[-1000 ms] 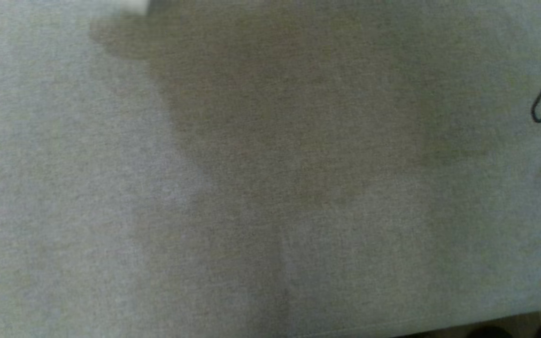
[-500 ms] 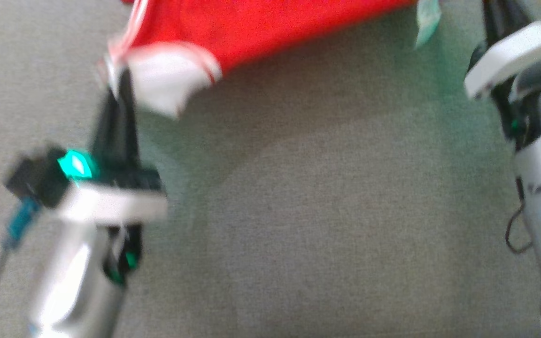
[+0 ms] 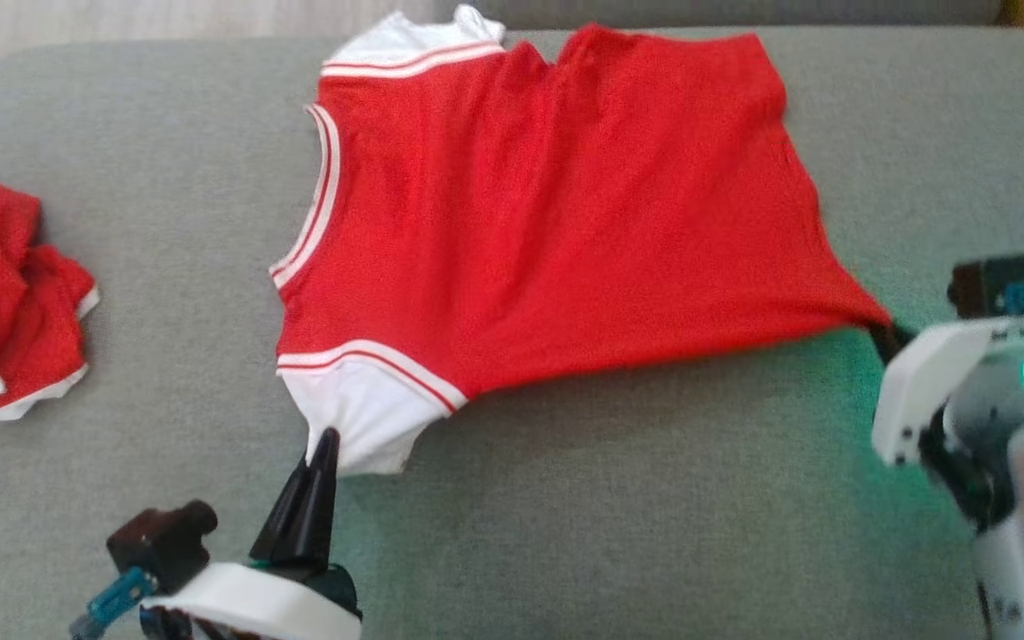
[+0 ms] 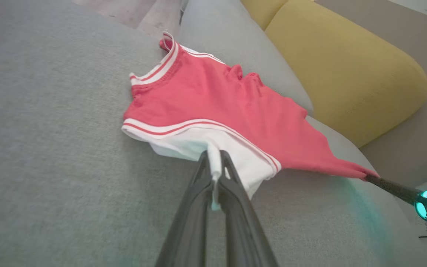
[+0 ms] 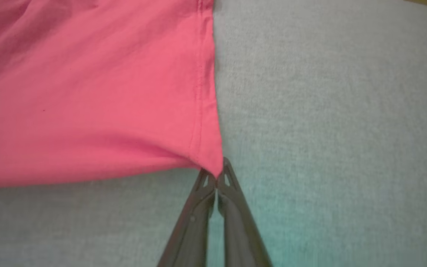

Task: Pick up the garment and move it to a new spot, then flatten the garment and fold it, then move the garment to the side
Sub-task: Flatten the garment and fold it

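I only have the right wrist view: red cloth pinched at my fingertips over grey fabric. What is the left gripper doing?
Observer: The left gripper is shut on a white sleeve.
Operator: Is the red shirt laid out?
Observer: Mostly; it lies fairly flat on the grey sofa seat, its hem corner pulled toward the right gripper.
Operator: Anything else on the seat?
Observer: A second red garment lies crumpled far to the left, apart from the shirt.

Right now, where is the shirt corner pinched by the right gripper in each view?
Head view: red T-shirt corner at the right, mid-height.
Left wrist view: corner at lower right.
Right wrist view: corner at centre, above the fingertips.
Shared landmark: the right gripper, shut on that corner.
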Controlling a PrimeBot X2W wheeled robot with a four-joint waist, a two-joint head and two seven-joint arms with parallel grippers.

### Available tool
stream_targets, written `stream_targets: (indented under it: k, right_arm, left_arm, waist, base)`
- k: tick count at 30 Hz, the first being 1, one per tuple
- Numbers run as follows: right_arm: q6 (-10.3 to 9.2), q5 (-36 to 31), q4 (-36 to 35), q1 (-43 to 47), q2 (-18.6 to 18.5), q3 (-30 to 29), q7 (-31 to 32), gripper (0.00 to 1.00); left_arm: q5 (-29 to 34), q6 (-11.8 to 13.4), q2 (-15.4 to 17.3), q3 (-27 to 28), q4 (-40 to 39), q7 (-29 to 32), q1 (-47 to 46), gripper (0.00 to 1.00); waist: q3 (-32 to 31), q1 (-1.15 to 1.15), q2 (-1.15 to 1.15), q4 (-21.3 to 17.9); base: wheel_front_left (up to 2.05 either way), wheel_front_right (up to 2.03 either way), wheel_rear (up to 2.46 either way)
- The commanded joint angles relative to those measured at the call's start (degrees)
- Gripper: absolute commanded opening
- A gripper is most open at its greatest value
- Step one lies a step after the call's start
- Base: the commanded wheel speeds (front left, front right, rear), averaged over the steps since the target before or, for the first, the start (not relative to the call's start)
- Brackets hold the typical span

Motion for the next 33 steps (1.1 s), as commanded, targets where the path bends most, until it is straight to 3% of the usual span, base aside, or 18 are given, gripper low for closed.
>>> stream_targets:
  k: [1,8,13,21,25,33]
  right_arm:
    - [0.43,-1.15,-5.48,2.52,0.71,-0.68,2.93,0.00]
    - [0.43,-3.89,-22.74,16.43,5.47,-5.23,15.90,0.00]
    - [0.43,-4.61,-33.14,22.92,8.19,-6.05,20.63,0.00]
    - [0.43,-5.65,-34.43,24.06,9.31,-7.57,18.49,0.00]
    - [0.43,-5.50,-33.88,22.92,9.67,-8.08,15.61,0.00]
    - [0.43,-4.30,-31.70,18.24,9.86,-7.38,9.13,0.00]
  left_arm:
    - [-0.18,0.65,1.11,1.64,-2.80,0.32,-0.19,0.00]
    - [-0.12,1.47,1.10,0.43,-4.67,1.33,1.58,0.00]
    - [0.24,2.58,2.09,-0.33,-5.02,3.21,2.89,0.00]
    - [-0.08,6.11,5.54,-0.66,-8.04,9.35,7.04,0.00]
    - [0.17,5.58,6.38,-0.15,-10.22,8.85,6.69,0.00]
    - [3.56,4.33,2.35,-0.69,-7.72,3.58,-2.58,0.00]
  waist:
    - [-1.31,0.02,0.00,1.15]
    - [-2.03,0.02,0.00,1.20]
    - [-2.20,0.02,0.00,-0.60]
    - [-2.03,0.02,0.00,-1.11]
    - [-1.93,0.02,0.00,-0.93]
    - [-0.68,0.02,0.00,-1.01]
  base:
    - [0.00,0.00,0.00]
    - [0.00,0.00,0.00]
    - [0.00,0.00,0.00]
    - [0.00,0.00,0.00]
    - [0.00,0.00,0.00]
    - [0.00,0.00,0.00]
